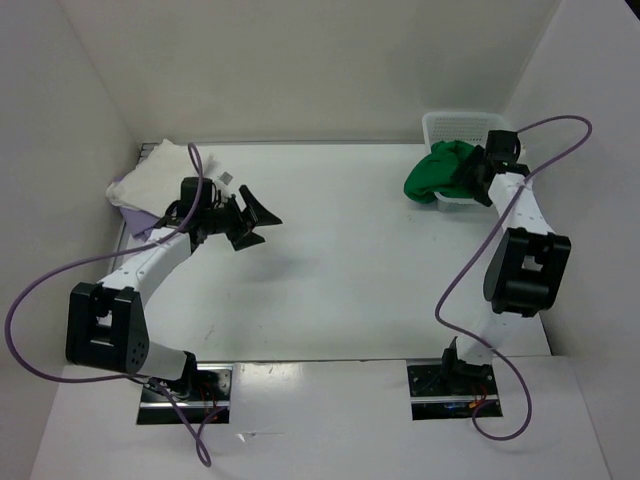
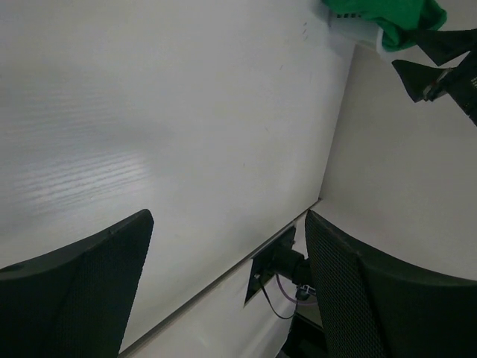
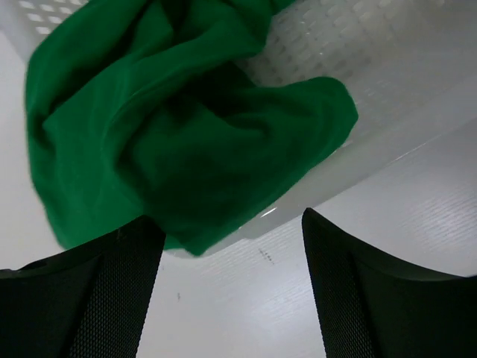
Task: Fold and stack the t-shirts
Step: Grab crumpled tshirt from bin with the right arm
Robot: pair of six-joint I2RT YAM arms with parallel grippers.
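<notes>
Right gripper (image 3: 229, 218) stands with its fingers spread wide and nothing between them, poised just short of the green shirt (image 3: 186, 127). That shirt is a crumpled heap, part inside the white basket (image 1: 462, 125) at the far right and part spilling over its front rim toward the table (image 1: 340, 260). Left gripper (image 1: 258, 222) is wide open too and empty, hanging over bare table just beside the far-left pile. There the cream shirt (image 1: 165, 170) lies on top of the lavender shirt (image 1: 135, 220), whose edge peeks out beneath; both look folded and stacked. By my reading two shirts are done. The green one has yet to be pulled out, folded and added to the pile.
</notes>
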